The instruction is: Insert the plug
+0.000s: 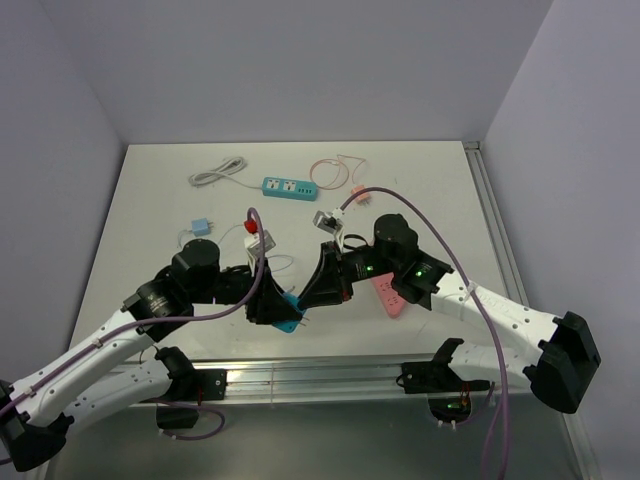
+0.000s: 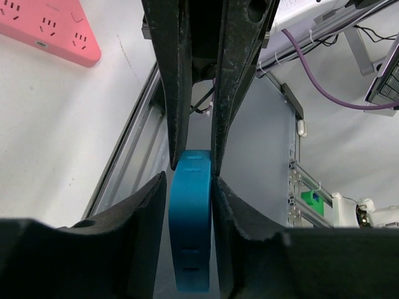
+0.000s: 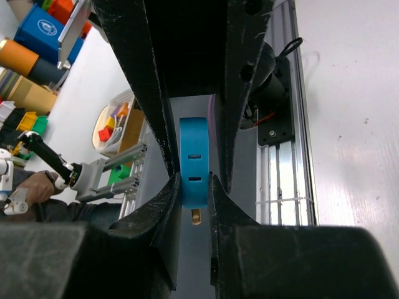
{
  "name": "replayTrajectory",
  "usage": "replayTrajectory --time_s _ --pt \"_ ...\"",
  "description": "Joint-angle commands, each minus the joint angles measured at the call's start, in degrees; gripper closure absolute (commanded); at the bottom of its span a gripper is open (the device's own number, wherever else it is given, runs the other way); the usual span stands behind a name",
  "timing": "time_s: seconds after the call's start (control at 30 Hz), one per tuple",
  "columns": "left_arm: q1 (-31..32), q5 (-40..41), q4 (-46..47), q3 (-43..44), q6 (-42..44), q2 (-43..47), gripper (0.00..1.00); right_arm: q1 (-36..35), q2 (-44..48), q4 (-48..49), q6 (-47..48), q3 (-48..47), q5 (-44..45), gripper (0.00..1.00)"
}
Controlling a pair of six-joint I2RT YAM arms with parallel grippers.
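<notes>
Where the plug is clamped, the table edge lies close.

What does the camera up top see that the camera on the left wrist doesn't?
Only the top camera shows the teal power strip, the white cable and a small light-blue adapter farther back. Only the left wrist camera shows, close up, the left gripper and the right gripper pinching the same piece from opposite ends, and the slots in its side. Both cameras show the blue plug and the pink power strip.
</notes>
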State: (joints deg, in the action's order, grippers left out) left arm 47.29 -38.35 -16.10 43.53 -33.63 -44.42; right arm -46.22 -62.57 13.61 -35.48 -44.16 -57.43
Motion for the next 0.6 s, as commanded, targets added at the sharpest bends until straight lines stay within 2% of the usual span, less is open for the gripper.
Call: replayTrajectory --time_s 0.0,0.1,0.3,0.43,0.57 --pt "-0.1 -0.2 -0.2 1.5 1.9 -0.5 0.63 -0.7 0.1 1.7 -0.3 -3.8 -0.1 1.00" --pt "-0.1 -0.9 -0.5 1.5 2.1 -0.9 0.65 -0.7 0.1 -0.1 0.7 -4.8 0.4 1.00" --pt "-0.1 -1.9 -0.7 1.5 2.4 -0.3 0.53 -0.6 -0.6 -1.3 1.5 -5.3 1.1 1.00" --pt "0.0 -1.0 -2.4 1.7 3.0 0.2 0.60 -0.7 -0.8 -0.3 0.9 -5.1 0.6 1.00" --pt "-0.1 -0.3 -2.1 1.7 2.7 0.0 0.63 -0.8 -0.9 -0.5 1.1 -5.1 0.3 1.00"
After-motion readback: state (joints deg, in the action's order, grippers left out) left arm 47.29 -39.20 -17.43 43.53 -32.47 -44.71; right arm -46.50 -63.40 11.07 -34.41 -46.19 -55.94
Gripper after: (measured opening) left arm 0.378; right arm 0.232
